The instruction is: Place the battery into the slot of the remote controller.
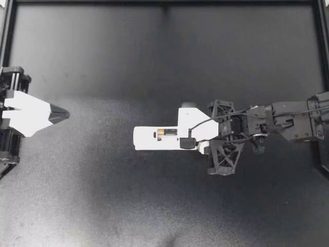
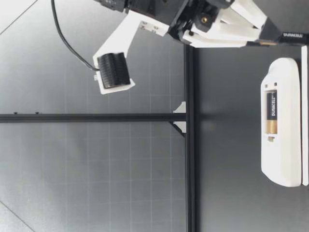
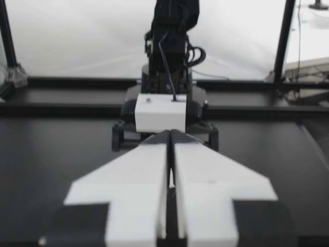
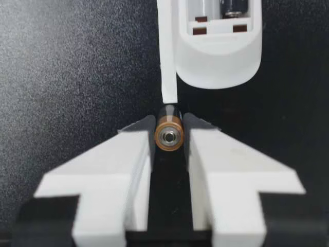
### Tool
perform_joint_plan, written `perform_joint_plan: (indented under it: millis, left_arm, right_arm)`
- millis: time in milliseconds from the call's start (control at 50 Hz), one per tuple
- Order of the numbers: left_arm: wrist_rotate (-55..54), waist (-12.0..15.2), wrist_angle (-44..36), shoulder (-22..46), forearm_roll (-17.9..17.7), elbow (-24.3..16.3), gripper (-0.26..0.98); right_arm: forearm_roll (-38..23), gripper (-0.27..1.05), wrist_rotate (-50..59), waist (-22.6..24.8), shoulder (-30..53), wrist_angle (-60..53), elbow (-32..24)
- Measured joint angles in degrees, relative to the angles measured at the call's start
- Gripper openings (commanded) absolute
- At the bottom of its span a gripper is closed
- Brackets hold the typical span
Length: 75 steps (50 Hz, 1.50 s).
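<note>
Battery [image 4: 169,135] is pinched between both fingers of my right claw [image 1: 198,131]. Its long axis runs along the fingers and points steeply down at the bench [image 1: 103,206], with the copper-ringed end facing back at the wrist camera. It hangs just off the rounded end of the remote [image 1: 154,139], not touching it.

The remote lies flat with its long axis running across the bench toward my left arm. Its slot faces up, and a second battery [image 1: 167,132] lies lengthwise in it. A thin white strip [image 4: 168,56] runs along the remote's side, its end right ahead of the held battery.

My left claw [image 1: 59,114] has its fingers pressed together, well apart at the bench's left edge. Bare dark bench lies open all around the remote, and a black frame rail [image 1: 164,2] borders the far edge.
</note>
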Motion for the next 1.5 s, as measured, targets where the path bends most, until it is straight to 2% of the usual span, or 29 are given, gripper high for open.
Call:
perform_joint_plan:
  millis: [120,240,500,680,980,1220,1500]
  left_arm:
    - [0.09,0.00,1.85,2.90,-0.53,0.00,-0.15]
    - [0.09,0.26,5.63,9.14,-1.05,-1.85,-0.15]
    - [0.53,2.99,12.39,26.28,-1.14,-9.67,-0.15]
    - [0.97,3.08,12.83,34.37,-1.14,-13.54,-0.15]
    - [2.29,3.25,12.83,44.03,-1.14,-17.67,-0.15]
    - [2.37,3.87,12.83,50.80,-1.05,-19.69,-0.15]
    - [2.02,4.39,12.92,53.35,-1.14,-20.21,-0.15]
  right_arm:
    - [0.00,0.04,0.26,0.00,-1.05,-0.35,0.00]
    - [0.00,0.04,0.35,0.00,-4.13,-4.48,1.32]
    - [0.09,0.04,0.79,-0.18,-7.21,-27.51,8.61]
    - [0.18,0.04,0.88,-1.41,-6.94,-37.35,11.60]
    - [0.18,0.04,0.70,-2.64,-2.64,-44.65,12.92]
    - [0.18,0.04,0.44,-2.81,0.18,-45.88,12.30]
    - [0.18,0.04,0.35,-3.60,0.79,-46.49,11.78]
